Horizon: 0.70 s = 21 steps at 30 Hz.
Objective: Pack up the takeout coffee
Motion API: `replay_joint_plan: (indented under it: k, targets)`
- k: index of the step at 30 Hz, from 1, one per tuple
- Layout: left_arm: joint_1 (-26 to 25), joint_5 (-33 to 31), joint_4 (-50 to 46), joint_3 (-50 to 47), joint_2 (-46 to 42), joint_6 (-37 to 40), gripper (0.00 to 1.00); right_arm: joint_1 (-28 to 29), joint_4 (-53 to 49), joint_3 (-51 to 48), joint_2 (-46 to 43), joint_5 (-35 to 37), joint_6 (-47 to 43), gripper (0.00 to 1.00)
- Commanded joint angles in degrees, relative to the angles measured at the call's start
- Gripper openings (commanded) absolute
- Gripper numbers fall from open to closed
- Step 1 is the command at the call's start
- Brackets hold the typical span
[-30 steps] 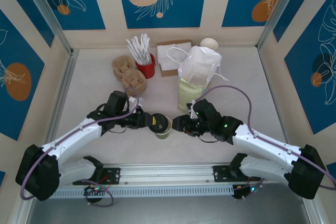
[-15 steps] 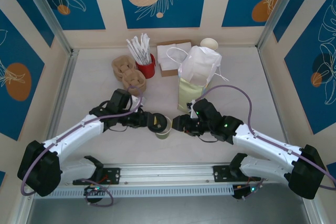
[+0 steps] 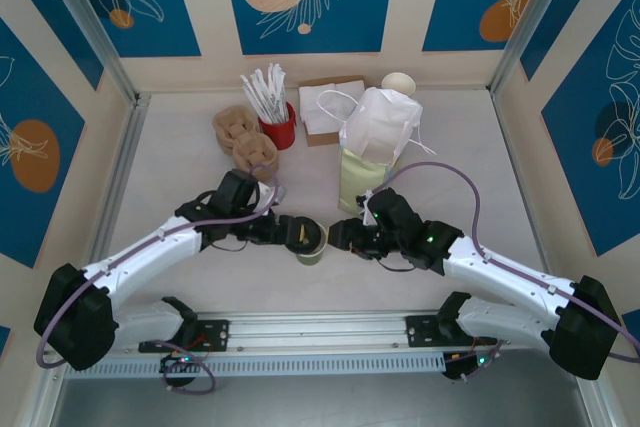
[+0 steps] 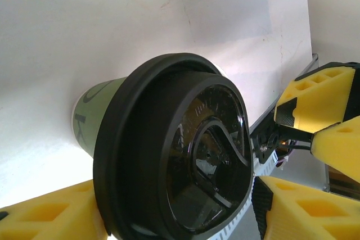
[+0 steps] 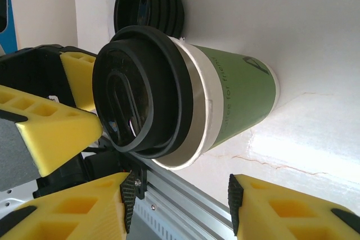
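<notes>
Right wrist view reveals black lids [image 5: 149, 4] beside takeout coffee [image 5: 230, 102].

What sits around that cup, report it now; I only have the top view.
Observer: On the right wrist view, a stack of black lids lies close beyond the cup.
Operator: Give me the right gripper.
Observer: The right gripper is open, its fingers spread narrower than the cup.
Operator: Now the left one.
Observer: The left gripper has a finger on either side of the lid; whether they press it, I cannot tell.
</notes>
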Motion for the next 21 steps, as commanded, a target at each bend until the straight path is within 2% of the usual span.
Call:
replay_joint_plan:
  k: [1, 21]
  targets:
    - [-1.39, -1.63, -1.92, 2.52, 1.12, 2.07, 0.66, 0.36, 0.12, 0.68, -0.14, 1.05, -0.06, 0.5]
    - [-5.21, -3.53, -4.32, 5.9, 4.43, 5.22, 0.76, 0.37, 0.93, 1.2, 1.26, 0.97, 0.03, 0.52]
